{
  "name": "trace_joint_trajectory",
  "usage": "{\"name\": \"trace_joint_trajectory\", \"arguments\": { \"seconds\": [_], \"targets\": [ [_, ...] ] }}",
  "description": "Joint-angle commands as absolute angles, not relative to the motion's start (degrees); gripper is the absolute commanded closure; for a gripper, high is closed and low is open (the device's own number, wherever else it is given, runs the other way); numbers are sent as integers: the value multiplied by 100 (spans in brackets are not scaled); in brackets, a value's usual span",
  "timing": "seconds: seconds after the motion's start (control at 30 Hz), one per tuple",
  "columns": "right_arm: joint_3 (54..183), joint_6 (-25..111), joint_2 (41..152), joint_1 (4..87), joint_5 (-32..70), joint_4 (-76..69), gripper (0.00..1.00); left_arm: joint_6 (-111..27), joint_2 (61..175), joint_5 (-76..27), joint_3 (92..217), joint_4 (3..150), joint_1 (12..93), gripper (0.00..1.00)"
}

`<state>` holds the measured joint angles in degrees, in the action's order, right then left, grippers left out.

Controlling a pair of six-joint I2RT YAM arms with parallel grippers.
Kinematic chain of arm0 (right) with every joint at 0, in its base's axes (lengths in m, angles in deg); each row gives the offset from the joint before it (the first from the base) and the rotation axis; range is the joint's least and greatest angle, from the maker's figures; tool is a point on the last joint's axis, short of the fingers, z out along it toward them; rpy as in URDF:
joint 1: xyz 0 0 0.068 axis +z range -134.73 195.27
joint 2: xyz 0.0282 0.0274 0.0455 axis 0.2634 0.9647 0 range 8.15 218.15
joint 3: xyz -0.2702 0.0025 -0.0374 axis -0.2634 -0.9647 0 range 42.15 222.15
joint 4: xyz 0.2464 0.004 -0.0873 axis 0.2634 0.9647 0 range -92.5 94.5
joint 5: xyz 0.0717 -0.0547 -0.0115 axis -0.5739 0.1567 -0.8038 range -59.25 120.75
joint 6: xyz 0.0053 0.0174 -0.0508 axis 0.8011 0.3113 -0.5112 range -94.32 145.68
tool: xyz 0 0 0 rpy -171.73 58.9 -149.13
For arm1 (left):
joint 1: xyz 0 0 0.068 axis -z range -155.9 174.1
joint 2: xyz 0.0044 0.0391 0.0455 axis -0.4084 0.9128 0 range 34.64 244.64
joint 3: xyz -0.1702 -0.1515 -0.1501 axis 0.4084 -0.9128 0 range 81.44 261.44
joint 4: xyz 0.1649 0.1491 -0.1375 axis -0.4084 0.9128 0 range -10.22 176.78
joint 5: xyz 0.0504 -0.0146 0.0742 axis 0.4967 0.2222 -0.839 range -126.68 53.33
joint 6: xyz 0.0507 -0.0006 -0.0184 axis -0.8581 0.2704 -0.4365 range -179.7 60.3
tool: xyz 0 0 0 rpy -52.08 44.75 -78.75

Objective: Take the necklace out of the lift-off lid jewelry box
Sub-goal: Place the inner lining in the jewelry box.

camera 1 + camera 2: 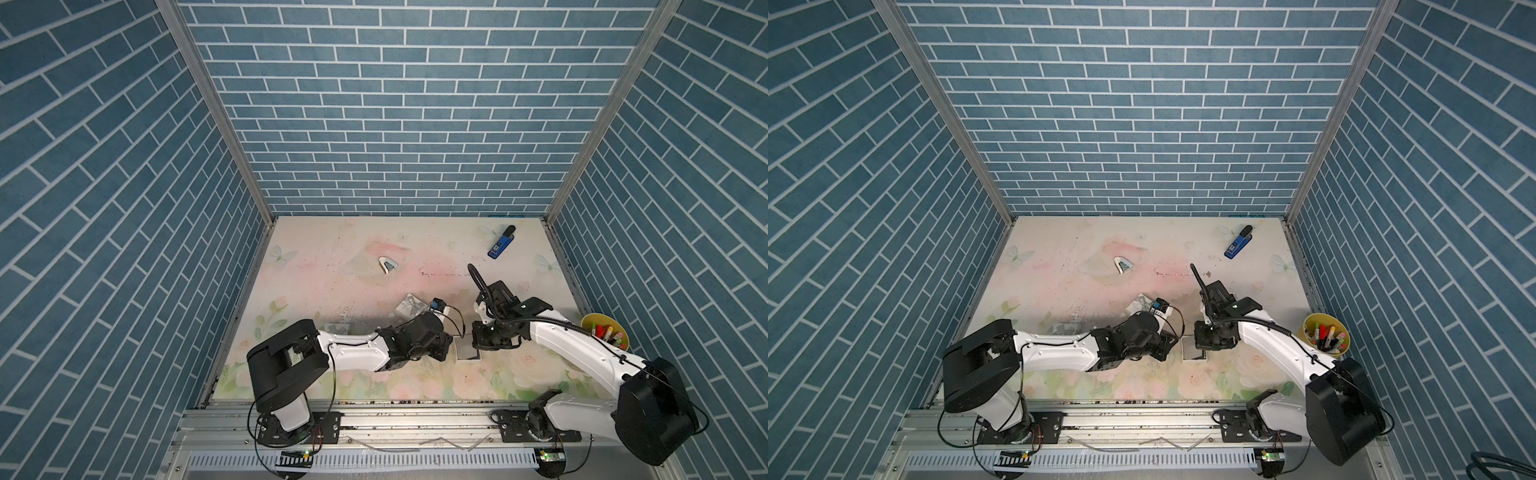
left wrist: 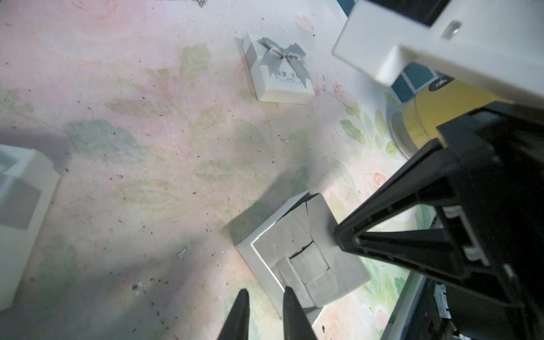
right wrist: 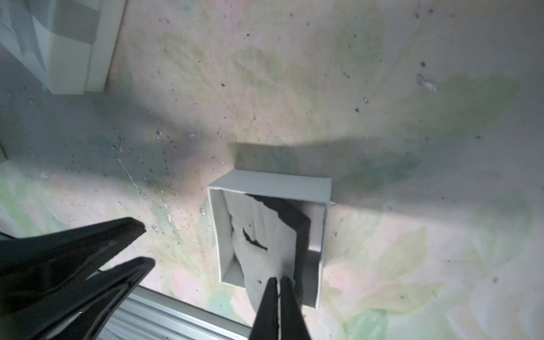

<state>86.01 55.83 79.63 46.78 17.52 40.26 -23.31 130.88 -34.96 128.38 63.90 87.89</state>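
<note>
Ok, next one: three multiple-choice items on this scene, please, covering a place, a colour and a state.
1. The marker cup stands: A) at the table's right edge B) between the grippers C) beside the stapler
2. The bow on the closed gift box is: A) red B) grey C) gold
3. The right gripper is: A) open B) shut on a lid C) shut on the open box's insert
Key: 1A, it sits by the right arm at the edge; 2B, grey ribbon in the left wrist view; 3C, it pinches the insert.
</note>
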Motion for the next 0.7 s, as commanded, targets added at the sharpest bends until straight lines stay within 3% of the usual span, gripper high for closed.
{"name": "trace_joint_trajectory", "arguments": {
  "seconds": [0.0,0.33,0.67],
  "targets": [
    [8546,5479,8075,4691,1959,3892,94,-2293,13267,-3492,13043,6319,8829,78],
    [8383,5313,8880,4692,1860,3148,95,-2326,13314,-3574,12979,6265,8832,78],
    [8556,5231,8734,4691,1927,3128,91,-2513,13095,-3763,12936,6526,8833,78]
  ]
}}
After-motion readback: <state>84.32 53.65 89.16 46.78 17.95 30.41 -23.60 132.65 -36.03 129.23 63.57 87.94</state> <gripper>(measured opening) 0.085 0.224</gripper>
